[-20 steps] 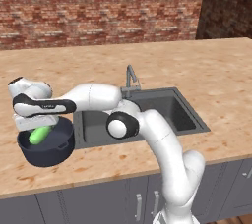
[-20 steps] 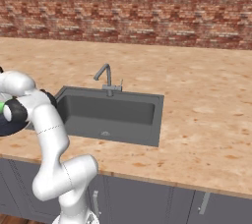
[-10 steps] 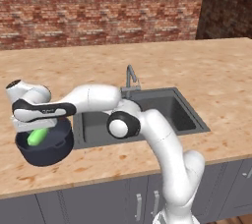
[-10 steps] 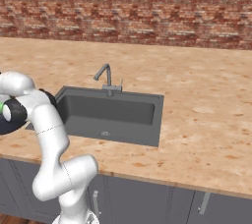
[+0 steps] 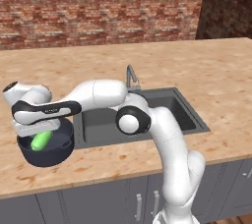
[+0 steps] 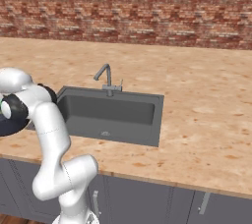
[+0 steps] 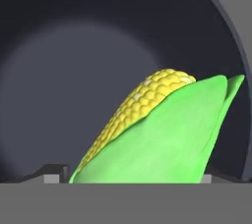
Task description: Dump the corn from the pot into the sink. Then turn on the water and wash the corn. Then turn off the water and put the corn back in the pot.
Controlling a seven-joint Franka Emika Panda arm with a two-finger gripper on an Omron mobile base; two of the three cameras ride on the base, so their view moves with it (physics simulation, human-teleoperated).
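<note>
Corn in pot, hand lowered over it

Corn (image 7: 162,134) lying inside pot (image 7: 74,46), seen close from hand view: green husk wrapping lower side, yellow kernel rows exposed along upper edge, tip pointing up and right toward pot wall. Husk covering the low centre of that view, between the two dark fingertips (image 7: 53,171), which barely show at either side of the cob's base. Contact with husk not clear; jaw state cannot be told.

From left base view: pot (image 5: 47,154) standing on wooden counter (image 5: 123,164) just left of sink (image 5: 162,115), near front edge. Corn (image 5: 41,140) visible as green cob leaning inside pot against near-left wall. Gripper (image 5: 34,130) hanging directly above pot opening, hand body at rim level, fingers hidden behind hand and rim.

From right base view: arm's elbow covering most of pot (image 6: 7,128), dark sliver of it at far left edge. Sink (image 6: 110,115) with faucet (image 6: 106,78) at back edge; no water seen running.

Small dark lettering on forearm band in left base view, too small to read. No other labels or writing seen.
</note>
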